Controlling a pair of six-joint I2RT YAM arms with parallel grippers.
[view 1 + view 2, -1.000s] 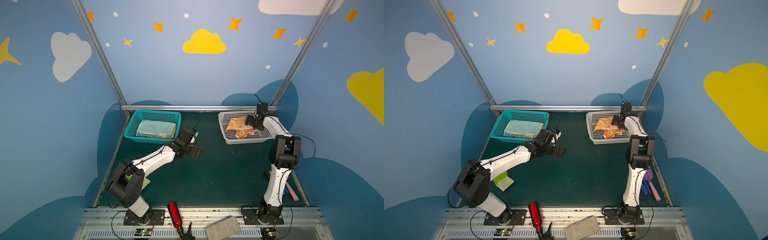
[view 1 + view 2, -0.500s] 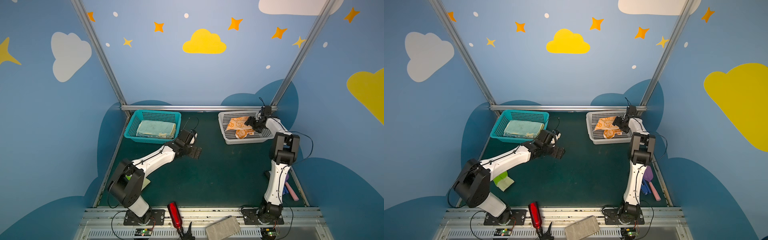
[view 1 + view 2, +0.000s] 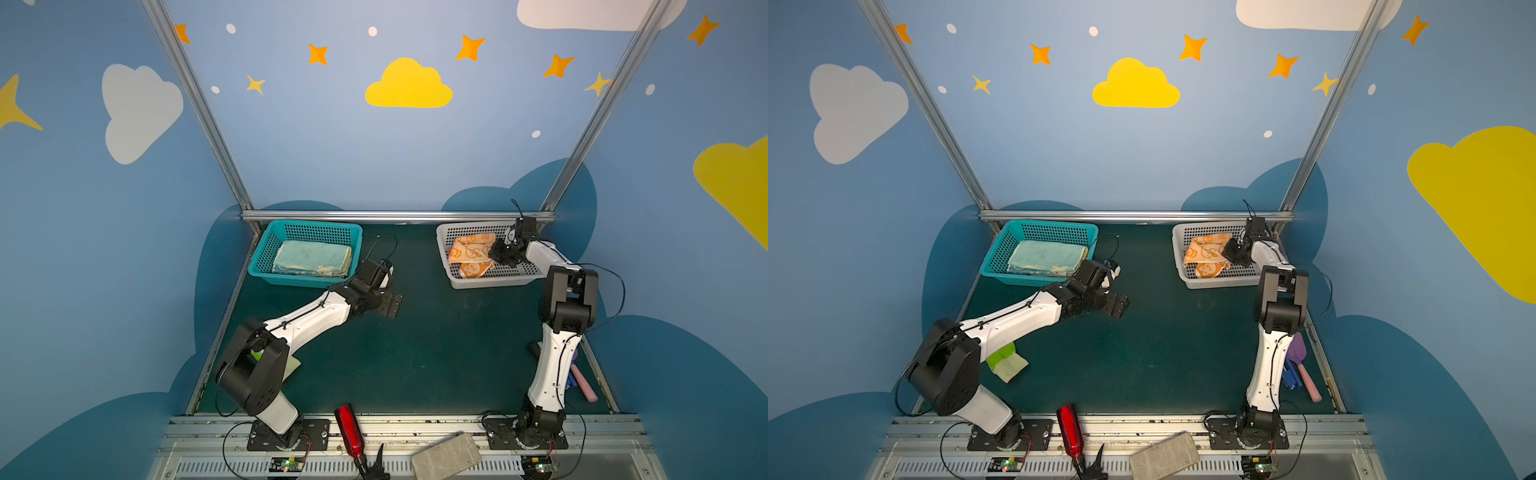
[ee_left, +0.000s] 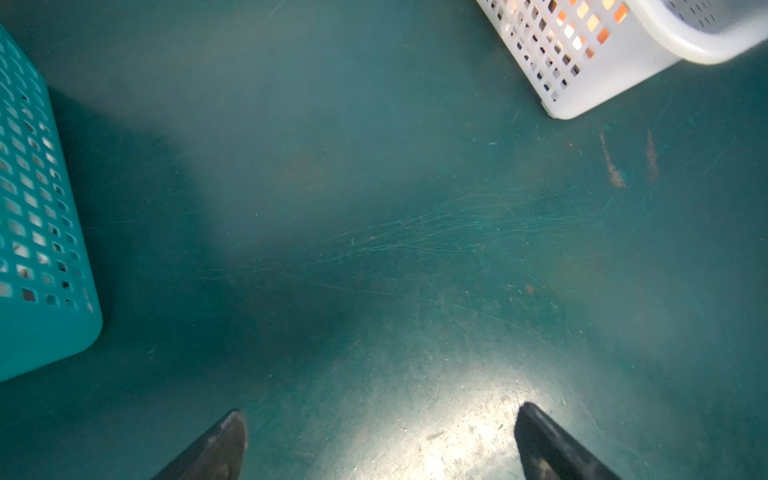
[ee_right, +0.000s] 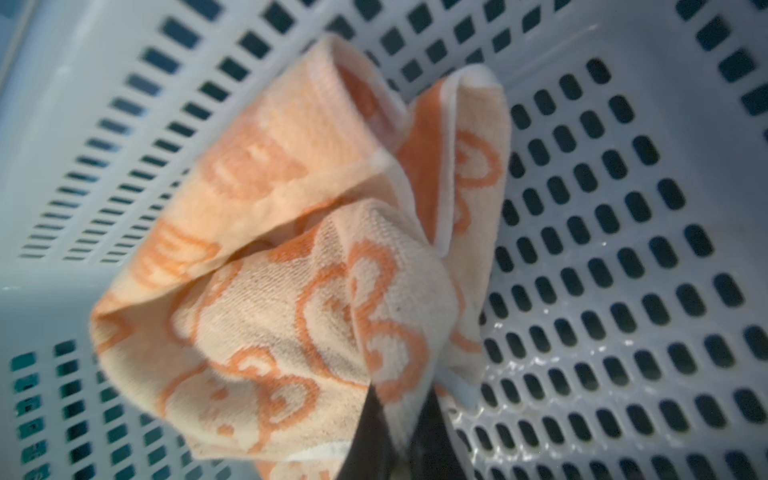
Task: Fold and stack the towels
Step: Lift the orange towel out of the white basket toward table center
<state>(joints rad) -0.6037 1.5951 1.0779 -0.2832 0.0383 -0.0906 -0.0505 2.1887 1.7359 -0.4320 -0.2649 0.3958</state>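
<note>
A crumpled orange towel (image 3: pixel 471 251) (image 3: pixel 1207 253) with rabbit outlines lies in the white basket (image 3: pixel 490 283) (image 3: pixel 1221 284) at the back right. My right gripper (image 3: pixel 496 253) (image 3: pixel 1230 253) reaches into that basket, shut on an edge of the orange towel (image 5: pixel 311 270); a fold of cloth is pinched between the right gripper's (image 5: pixel 399 411) dark fingers. Folded pale blue and yellow towels (image 3: pixel 311 257) (image 3: pixel 1046 257) lie stacked in the teal basket (image 3: pixel 291 280) (image 3: pixel 1025 279). My left gripper (image 3: pixel 388 305) (image 3: pixel 1117 305) (image 4: pixel 380 419) hovers open over the bare green mat, holding nothing.
In the left wrist view the teal basket (image 4: pixel 37 249) and the white basket (image 4: pixel 602 75) flank the mat. A green glove with pale yellow notes (image 3: pixel 1007 361) lies by the left arm's base. A red bottle (image 3: pixel 349 428), a grey block (image 3: pixel 446 457) and pink and purple tools (image 3: pixel 1304 374) sit near the front.
My right gripper has sunk into the white basket and closed on the orange towel's edge. The left arm has stayed where it was, open.
</note>
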